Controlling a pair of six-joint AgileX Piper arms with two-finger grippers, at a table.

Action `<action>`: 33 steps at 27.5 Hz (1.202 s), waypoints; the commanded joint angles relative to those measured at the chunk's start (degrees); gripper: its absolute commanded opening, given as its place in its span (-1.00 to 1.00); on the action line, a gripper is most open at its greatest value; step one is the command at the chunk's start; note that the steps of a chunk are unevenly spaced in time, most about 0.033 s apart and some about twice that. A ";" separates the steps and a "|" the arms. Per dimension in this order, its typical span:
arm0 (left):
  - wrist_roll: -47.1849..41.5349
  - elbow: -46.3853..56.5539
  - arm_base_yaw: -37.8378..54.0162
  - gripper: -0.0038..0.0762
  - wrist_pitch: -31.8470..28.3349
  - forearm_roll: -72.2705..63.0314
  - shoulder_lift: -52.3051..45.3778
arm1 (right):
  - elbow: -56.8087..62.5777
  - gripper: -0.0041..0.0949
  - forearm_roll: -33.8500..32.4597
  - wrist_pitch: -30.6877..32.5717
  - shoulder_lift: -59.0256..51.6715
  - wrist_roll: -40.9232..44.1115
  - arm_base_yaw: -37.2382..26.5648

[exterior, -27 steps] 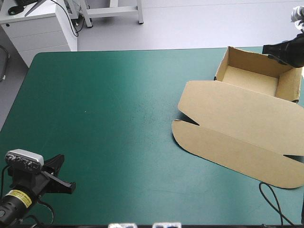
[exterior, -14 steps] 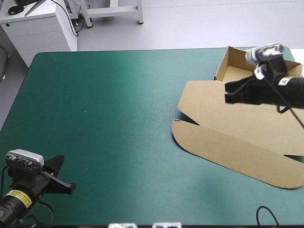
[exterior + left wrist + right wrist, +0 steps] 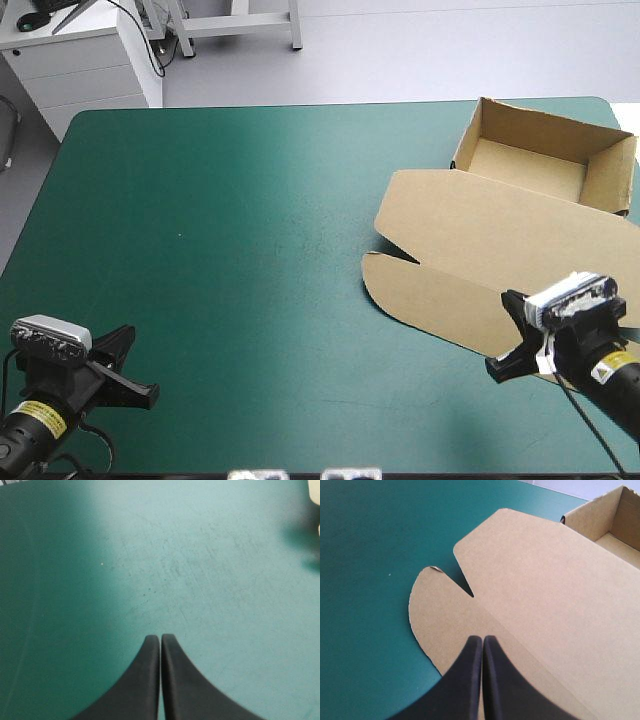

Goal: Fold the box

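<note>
The brown box [image 3: 540,160] stands at the table's far right as an open tray with raised walls. Its lid [image 3: 480,250] lies flat on the cover, reaching toward the front, with a rounded flap [image 3: 420,295] and a notch at its left end. My right gripper [image 3: 510,335] is shut and hovers over the lid's front part near the right front corner. In the right wrist view the gripper [image 3: 482,639] points across the lid [image 3: 545,590] toward its notched left end. My left gripper [image 3: 135,365] is shut at the front left, far from the box, with only the cover ahead of it [image 3: 160,637].
The teal-green cover [image 3: 230,220] stretches from the box's left edge to the left gripper. A white cabinet [image 3: 80,60] stands beyond the table's far left corner. The tray sits close to the table's right edge.
My right arm has swung from the tray at the far right, across the lid, down to the front right corner. The left arm and the box have not moved.
</note>
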 commanded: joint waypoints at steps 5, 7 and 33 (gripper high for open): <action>0.03 4.23 -0.25 -0.92 -8.09 0.91 -5.59 | 8.10 -0.94 -0.09 -6.95 -11.95 2.95 0.04; 0.03 5.97 -0.25 -0.92 -8.09 0.91 -8.06 | 8.70 -0.95 -3.05 -4.73 -13.66 6.25 0.04; 0.03 8.24 -0.25 -0.92 -7.20 0.84 -10.95 | 10.93 -0.95 -9.43 5.17 -14.01 11.20 0.04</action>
